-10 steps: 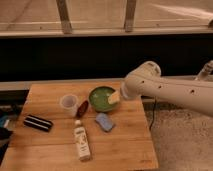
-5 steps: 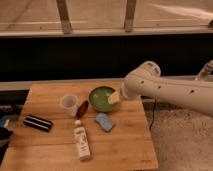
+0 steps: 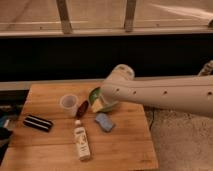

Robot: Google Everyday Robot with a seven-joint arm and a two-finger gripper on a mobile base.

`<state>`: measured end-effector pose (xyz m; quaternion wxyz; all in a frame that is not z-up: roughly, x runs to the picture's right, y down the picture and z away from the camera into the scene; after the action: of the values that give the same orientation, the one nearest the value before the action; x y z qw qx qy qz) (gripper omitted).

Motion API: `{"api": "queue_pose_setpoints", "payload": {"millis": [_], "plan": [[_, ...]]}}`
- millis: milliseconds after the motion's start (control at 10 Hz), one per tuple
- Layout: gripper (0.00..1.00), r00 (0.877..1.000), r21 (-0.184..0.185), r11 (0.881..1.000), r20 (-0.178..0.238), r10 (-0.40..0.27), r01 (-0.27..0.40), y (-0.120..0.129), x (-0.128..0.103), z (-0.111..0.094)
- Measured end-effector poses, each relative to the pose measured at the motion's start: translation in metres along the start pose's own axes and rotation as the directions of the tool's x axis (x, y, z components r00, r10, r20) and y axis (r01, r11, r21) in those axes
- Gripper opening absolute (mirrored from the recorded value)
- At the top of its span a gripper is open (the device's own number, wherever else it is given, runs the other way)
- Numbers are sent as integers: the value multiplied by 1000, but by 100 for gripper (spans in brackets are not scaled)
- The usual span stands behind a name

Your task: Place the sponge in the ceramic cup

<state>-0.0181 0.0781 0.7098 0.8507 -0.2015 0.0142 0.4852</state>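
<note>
A wooden table (image 3: 127, 147) is crossed from the right by the arm (image 3: 165, 93), whose gripper (image 3: 99, 105) hangs low over the bowl (image 3: 93, 94) at back centre, closing off that side. The cup (image 3: 69, 104) stands just left of the bowl, a small dark red object (image 3: 82, 108) beside it. The sponge (image 3: 104, 122) lies just in front of the gripper, with a bottle (image 3: 81, 143) lying nearer the front and a striped block (image 3: 38, 123) at left. Bare wood lies open at front right, front left and back left.

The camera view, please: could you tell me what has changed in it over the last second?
The arm has moved further left. The tool is over the green bowl as before. The sponge lies untouched on the table, apart from the ceramic cup.
</note>
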Motion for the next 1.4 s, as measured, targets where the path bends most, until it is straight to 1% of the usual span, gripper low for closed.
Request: {"api": "queue_pose_setpoints", "payload": {"millis": [100,200,400,600,700,800,1100,1200,1300,1400], "plan": [[80,1000,-8,1000,0,-26,26,8,-2,1],[80,1000,-3,1000,-2,-19,19,4,1,0],[80,1000,-4,1000,-3,-22,22,5,0,1],[80,1000,-22,1000,-11,-11,11,8,2,11],[80,1000,-30,1000,-15,-5,4,8,4,20],[80,1000,-49,999,-29,4,-5,11,10,43],[80,997,-91,995,-66,33,-39,13,28,88],[80,994,-101,993,-91,53,-63,10,35,102],[80,991,-103,992,-116,62,-74,8,41,109],[80,986,-103,991,-150,71,-87,5,48,119]]}}
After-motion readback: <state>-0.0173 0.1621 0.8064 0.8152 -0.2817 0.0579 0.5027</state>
